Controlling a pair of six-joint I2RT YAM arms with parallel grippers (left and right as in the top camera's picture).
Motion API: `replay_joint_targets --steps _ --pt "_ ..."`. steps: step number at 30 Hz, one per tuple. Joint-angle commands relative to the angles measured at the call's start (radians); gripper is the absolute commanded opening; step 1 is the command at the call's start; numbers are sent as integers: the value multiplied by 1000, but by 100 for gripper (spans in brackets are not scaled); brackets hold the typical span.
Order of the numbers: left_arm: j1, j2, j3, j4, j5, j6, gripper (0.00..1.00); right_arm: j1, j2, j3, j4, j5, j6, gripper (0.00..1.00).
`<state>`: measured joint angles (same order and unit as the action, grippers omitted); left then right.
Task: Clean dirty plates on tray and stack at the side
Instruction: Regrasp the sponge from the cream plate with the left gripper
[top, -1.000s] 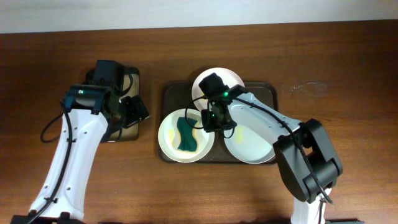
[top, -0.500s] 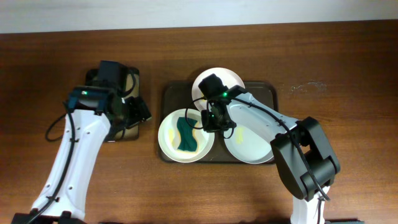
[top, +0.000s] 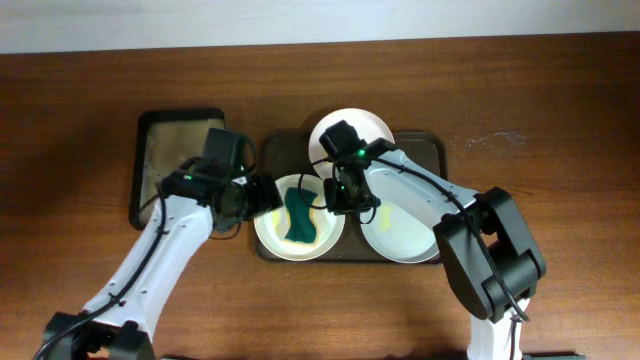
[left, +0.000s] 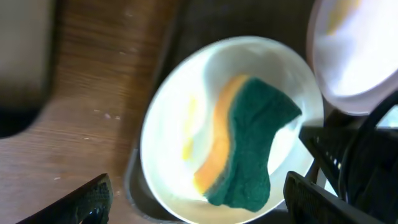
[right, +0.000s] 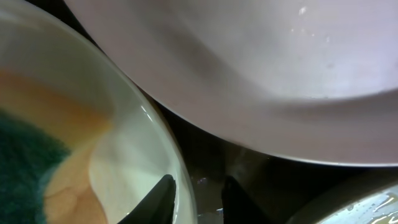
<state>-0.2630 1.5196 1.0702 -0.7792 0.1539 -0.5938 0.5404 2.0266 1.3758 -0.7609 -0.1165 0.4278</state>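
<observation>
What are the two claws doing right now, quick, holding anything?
Left gripper: open wide, empty, above the plate holding the sponge.
Right gripper: slightly open, gripping nothing, at that plate's rim.

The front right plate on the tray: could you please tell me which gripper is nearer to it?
Right. The right gripper hangs at the front right plate's left rim; the left gripper is farther left, across the plate holding the sponge.
</observation>
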Motion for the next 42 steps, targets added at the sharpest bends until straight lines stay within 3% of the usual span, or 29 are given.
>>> replay_joint_targets --steps 1,5,9,10,11,13,18,23,36,42 --pt "-34 3 -36 42 31 17 86 3 29 -38 19 8 31 27" --pt "-51 3 -39 54 30 16 84 3 30 -52 33 0 31 16" --pt "-51 4 -39 68 30 16 67 3 30 -52 35 -7 30 12" --pt "-51 4 -39 69 31 16 54 3 30 -52 35 -7 30 12" --pt "-51 4 -39 69 31 16 48 3 30 -52 35 -7 30 12" --pt "-51 6 -39 69 31 16 42 3 30 -52 36 -6 30 12" --pt "-51 37 -40 96 41 16 48 3 30 -52 45 -6 30 12" --pt "-60 127 -40 182 192 95 50 3 30 -52 45 -6 30 12" --pt "-91 294 -40 230 192 103 49 3 30 -52 45 -6 30 12" --pt "-94 334 -40 225 197 144 43 3 30 -52 47 -6 30 12"
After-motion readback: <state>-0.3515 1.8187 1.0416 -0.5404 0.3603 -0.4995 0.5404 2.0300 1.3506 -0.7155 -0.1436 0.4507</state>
